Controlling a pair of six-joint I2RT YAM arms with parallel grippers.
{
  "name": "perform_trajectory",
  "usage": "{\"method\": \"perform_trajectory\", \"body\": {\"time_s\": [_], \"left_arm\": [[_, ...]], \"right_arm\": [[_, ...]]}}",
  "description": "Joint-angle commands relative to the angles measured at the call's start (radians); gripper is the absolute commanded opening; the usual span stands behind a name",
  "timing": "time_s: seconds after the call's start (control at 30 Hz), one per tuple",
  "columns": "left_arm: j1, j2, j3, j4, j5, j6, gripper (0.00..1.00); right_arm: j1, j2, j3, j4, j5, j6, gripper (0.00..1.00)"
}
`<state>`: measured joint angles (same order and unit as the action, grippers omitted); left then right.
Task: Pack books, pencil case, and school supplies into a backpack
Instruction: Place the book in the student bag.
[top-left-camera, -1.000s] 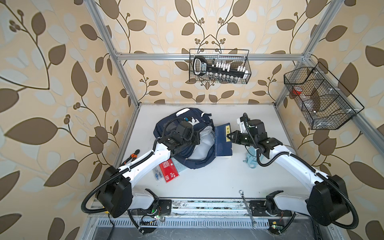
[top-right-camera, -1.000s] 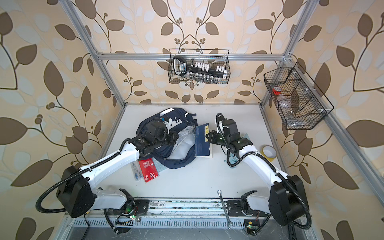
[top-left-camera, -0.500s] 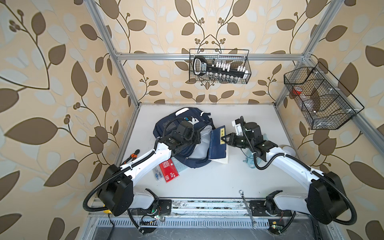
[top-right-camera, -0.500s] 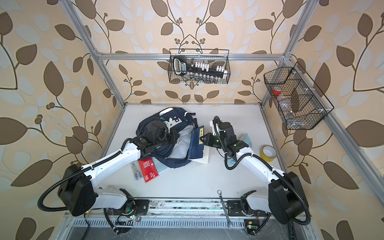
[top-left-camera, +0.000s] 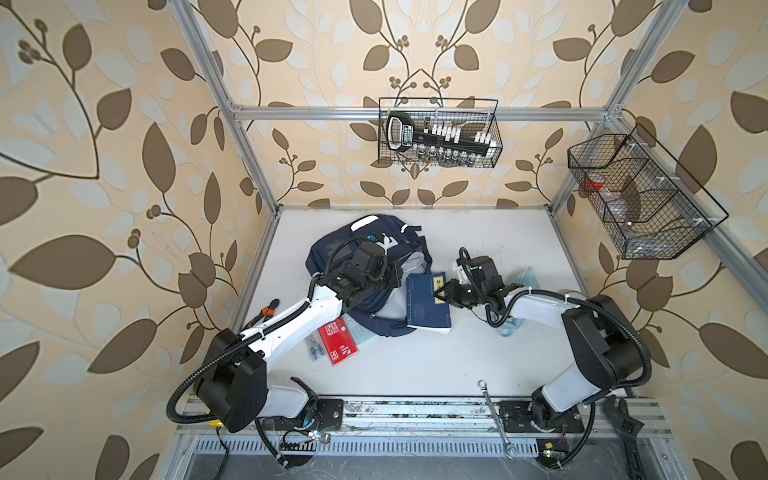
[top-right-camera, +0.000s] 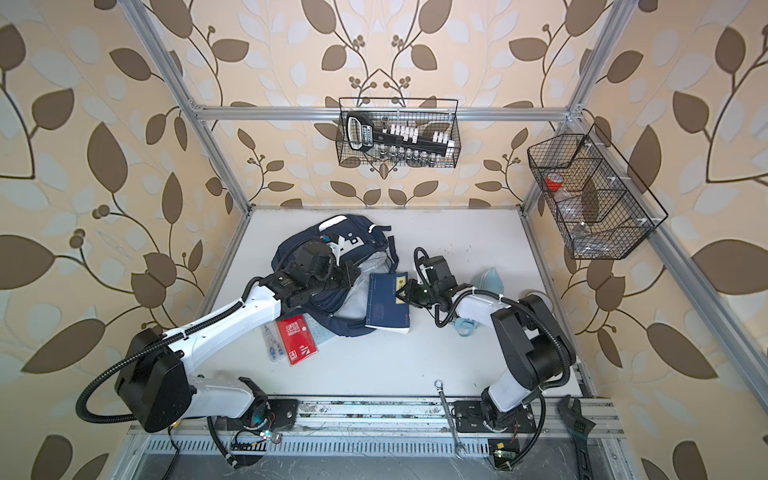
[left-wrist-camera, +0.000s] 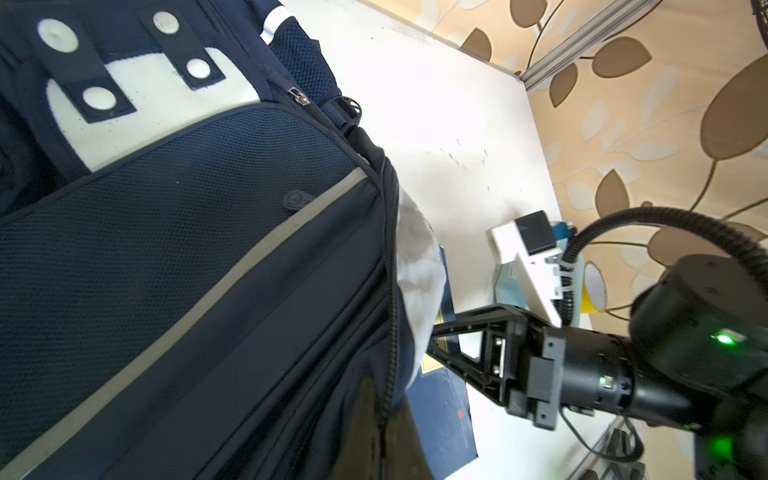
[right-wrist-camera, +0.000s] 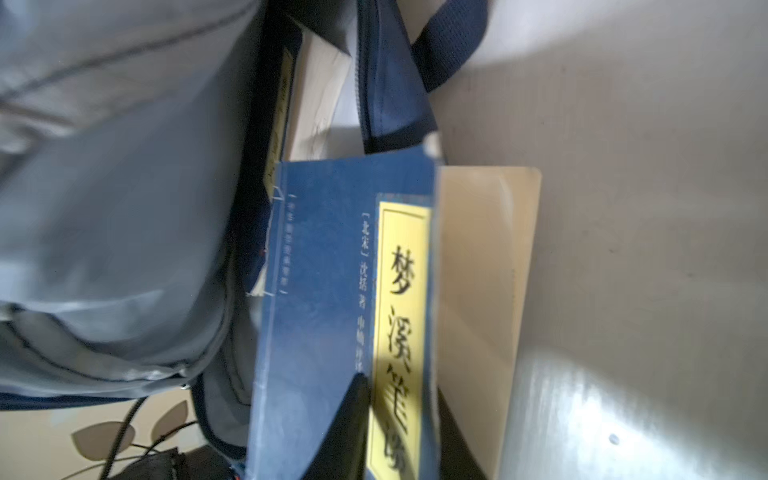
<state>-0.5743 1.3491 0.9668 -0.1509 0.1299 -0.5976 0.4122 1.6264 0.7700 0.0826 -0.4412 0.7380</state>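
The navy backpack (top-left-camera: 365, 245) (top-right-camera: 328, 235) lies at the table's middle with its grey-lined mouth facing right. My left gripper (top-left-camera: 397, 272) (left-wrist-camera: 384, 428) is shut on the zipper edge of that mouth. The navy book (top-left-camera: 426, 303) (top-right-camera: 388, 305) (right-wrist-camera: 332, 270) lies flat with its left edge at the mouth. At its labelled corner my right gripper (top-left-camera: 441, 293) (right-wrist-camera: 403, 432) stands open, its fingers (left-wrist-camera: 461, 320) apart. The red booklet (top-left-camera: 337, 343), calculator (top-left-camera: 360, 332) and clear box (top-left-camera: 314, 353) lie front-left of the backpack. The teal pencil case (top-left-camera: 528, 278) lies under my right arm.
A yellow tape roll (left-wrist-camera: 594, 291) sits by the right wall. Pliers (top-left-camera: 262, 311) lie at the left edge. A spanner (top-left-camera: 494, 415) and an adjustable wrench (top-left-camera: 623, 419) rest on the front rail. Wire baskets hang on the back wall (top-left-camera: 438, 133) and right wall (top-left-camera: 640, 195).
My right arm has carried the navy book left and forward to the backpack's mouth and laid it flat. Its jaws have come apart. The left gripper has kept its hold.
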Motion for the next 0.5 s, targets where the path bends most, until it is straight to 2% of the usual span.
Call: {"method": "perform_trajectory", "body": {"time_s": [0.0, 0.17, 0.23, 0.47], "left_arm": [[0.009, -0.036, -0.001, 0.114, 0.019, -0.019, 0.00], [0.010, -0.031, -0.011, 0.113, 0.023, -0.015, 0.00], [0.010, -0.026, -0.014, 0.113, 0.021, -0.014, 0.00], [0.010, -0.026, -0.006, 0.105, 0.021, -0.013, 0.00]], "right_arm": [[0.007, -0.013, 0.035, -0.059, 0.051, -0.046, 0.51], [0.006, -0.132, 0.016, -0.140, 0.136, -0.088, 0.76], [0.005, -0.162, 0.003, -0.160, 0.142, -0.103, 0.82], [-0.042, -0.148, -0.092, -0.113, 0.107, -0.095, 0.82]]}}
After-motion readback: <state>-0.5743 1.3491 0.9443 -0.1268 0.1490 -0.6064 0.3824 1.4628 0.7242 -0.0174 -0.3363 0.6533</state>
